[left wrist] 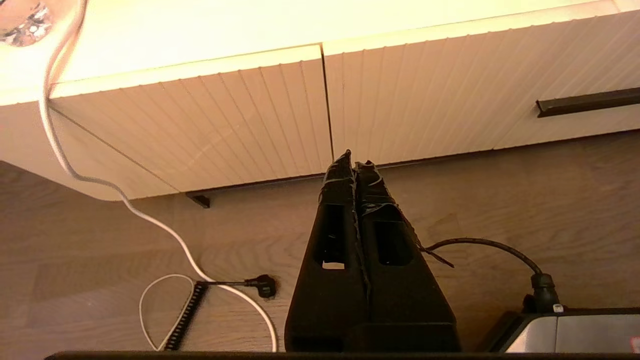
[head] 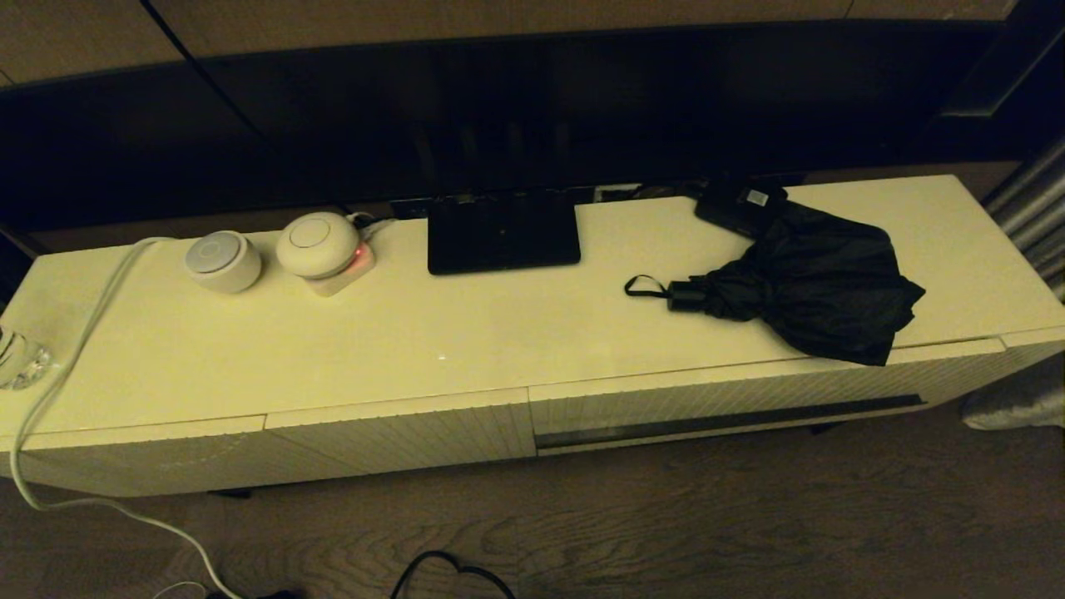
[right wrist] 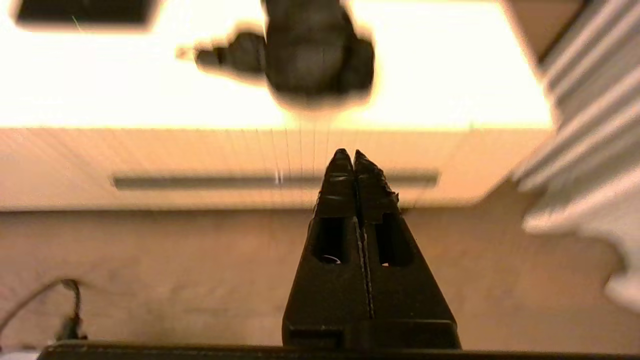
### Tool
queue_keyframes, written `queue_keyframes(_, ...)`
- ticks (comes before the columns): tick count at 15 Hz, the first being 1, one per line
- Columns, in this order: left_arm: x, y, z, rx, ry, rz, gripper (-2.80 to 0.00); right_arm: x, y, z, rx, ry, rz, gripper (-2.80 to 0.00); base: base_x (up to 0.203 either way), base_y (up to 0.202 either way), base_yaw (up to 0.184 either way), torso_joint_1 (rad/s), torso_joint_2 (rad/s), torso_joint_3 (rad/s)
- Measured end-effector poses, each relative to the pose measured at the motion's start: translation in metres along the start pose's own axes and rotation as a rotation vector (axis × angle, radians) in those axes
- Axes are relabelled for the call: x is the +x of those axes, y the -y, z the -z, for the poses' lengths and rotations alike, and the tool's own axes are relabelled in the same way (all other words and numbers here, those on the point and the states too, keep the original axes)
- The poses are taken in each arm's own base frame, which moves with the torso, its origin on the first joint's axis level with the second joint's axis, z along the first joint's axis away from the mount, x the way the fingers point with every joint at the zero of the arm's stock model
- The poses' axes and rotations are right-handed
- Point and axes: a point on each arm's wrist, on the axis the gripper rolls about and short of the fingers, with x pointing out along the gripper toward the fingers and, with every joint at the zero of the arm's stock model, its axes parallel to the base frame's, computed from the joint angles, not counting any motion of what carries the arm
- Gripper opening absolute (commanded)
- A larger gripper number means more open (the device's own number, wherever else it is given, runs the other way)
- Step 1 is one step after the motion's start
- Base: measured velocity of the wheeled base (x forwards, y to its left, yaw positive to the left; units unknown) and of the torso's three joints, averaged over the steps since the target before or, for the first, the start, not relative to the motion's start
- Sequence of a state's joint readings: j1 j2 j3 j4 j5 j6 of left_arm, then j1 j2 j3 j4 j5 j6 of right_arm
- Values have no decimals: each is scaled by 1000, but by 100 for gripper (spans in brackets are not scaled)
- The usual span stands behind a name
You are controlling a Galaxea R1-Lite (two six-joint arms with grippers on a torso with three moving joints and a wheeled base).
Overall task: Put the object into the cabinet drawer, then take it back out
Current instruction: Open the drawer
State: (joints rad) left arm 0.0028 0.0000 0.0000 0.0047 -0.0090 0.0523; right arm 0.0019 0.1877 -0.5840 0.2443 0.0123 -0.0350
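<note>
You are at the very start as far as these views show: the umbrella (head: pixel 819 287) lies on the cabinet top (head: pixel 333 349) toward its right end, its handle and wrist loop pointing left, its baggy fabric reaching the front edge just above the drawer (head: pixel 732 399). The drawer looks fully closed, its ribbed front flush with the neighbouring panels and its dark slot handle (head: pixel 732 418) untouched. Neither arm shows in the head view. Your left gripper (left wrist: pixel 354 165) hangs low over the floor in front of the ribbed panels, fingers pressed together on nothing. Your right gripper (right wrist: pixel 348 162) is likewise clenched and empty, held low and facing the drawer's slot handle (right wrist: pixel 275 180), with the umbrella (right wrist: pixel 310 55) visible above it on the top. So nothing is done yet, by my reading: you still have to pull the drawer open, lift the umbrella, lay it inside, then take it back out. The right arm looks better placed for the handle.
</note>
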Motion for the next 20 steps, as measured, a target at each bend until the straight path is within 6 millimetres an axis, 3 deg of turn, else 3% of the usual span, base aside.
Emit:
queue_keyframes(3,0,0,0,0,0,0,-280,24,1,-57,-139,-56,-61,-280,0,0,0,0,0,0)
queue_keyframes(5,0,0,0,0,0,0,-280,48,0,-66,-344,-169,-135,-280,0,0,0,0,0,0)
queue_keyframes(9,0,0,0,0,0,1,-280,86,1,-36,-841,-419,-302,-280,0,0,0,0,0,0)
queue_keyframes(12,0,0,0,0,0,0,-280,105,1,-15,-1138,-492,-426,-280,0,0,0,0,0,0)
queue_keyframes(15,0,0,0,0,0,0,-280,120,0,10,-1248,-568,-552,-280,0,0,0,0,0,0)
queue_keyframes(20,0,0,0,0,0,0,-280,151,-5,46,-1215,-685,-696,-280,0,0,0,0,0,0)
